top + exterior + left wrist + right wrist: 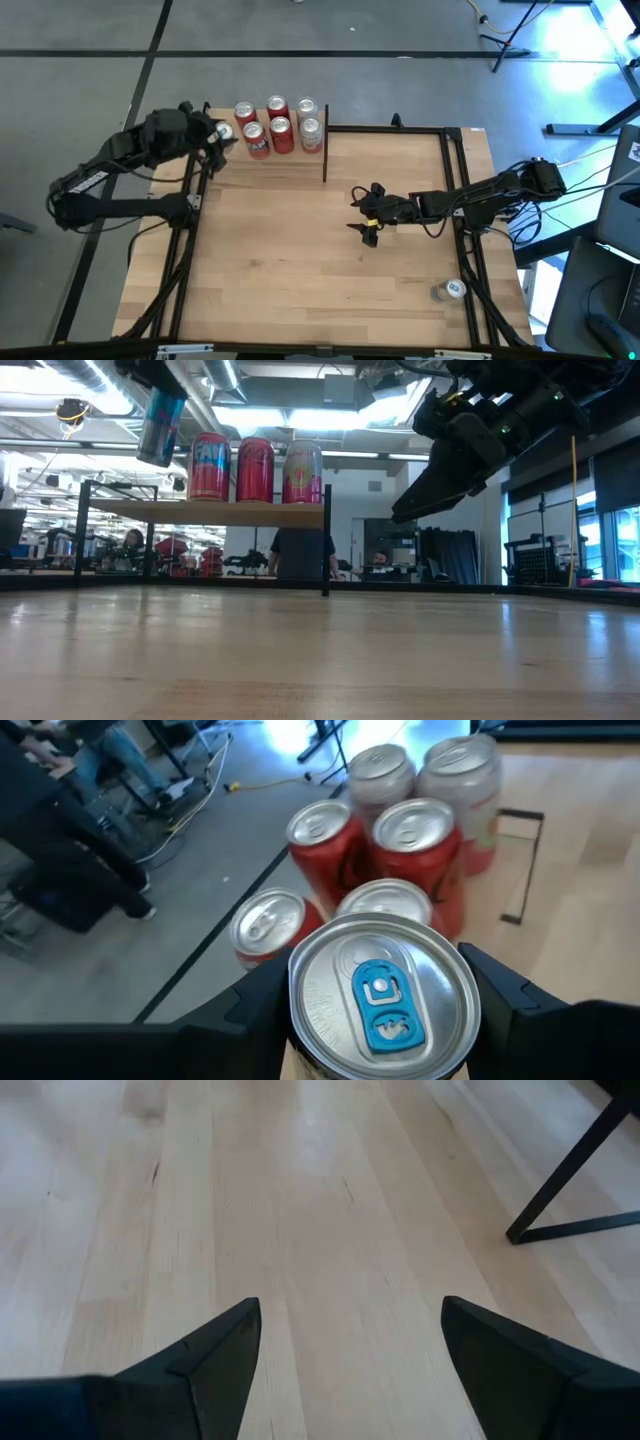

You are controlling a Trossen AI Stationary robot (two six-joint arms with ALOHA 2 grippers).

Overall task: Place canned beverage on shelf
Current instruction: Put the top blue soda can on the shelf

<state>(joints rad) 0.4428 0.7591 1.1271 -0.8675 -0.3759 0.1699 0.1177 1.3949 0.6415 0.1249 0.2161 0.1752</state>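
Observation:
My left gripper [218,134] is shut on a silver-blue can with a blue tab [383,1005]. It holds the can in the air over the left end of the shelf [205,512], a light wooden board on thin black posts at the table's far left. In the low view the held can [160,425] hangs above the board, left of the standing cans. Several red and pink cans [280,122] stand upright on the shelf. My right gripper [365,213] is open and empty, above the middle of the table. My left gripper pinches the can's side wall just below its top rim [300,1020] between its two fingers [250,1005], one on each side. The fingers come from the table's left. The can is lifted clear of the shelf board, top up and slightly tilted.
Another silver can [449,290] stands on the tabletop near the front right. A black post [325,155] marks the shelf's right end. Black frame rails [460,160] run along the table's sides. Bare wooden tabletop [300,260] lies between them.

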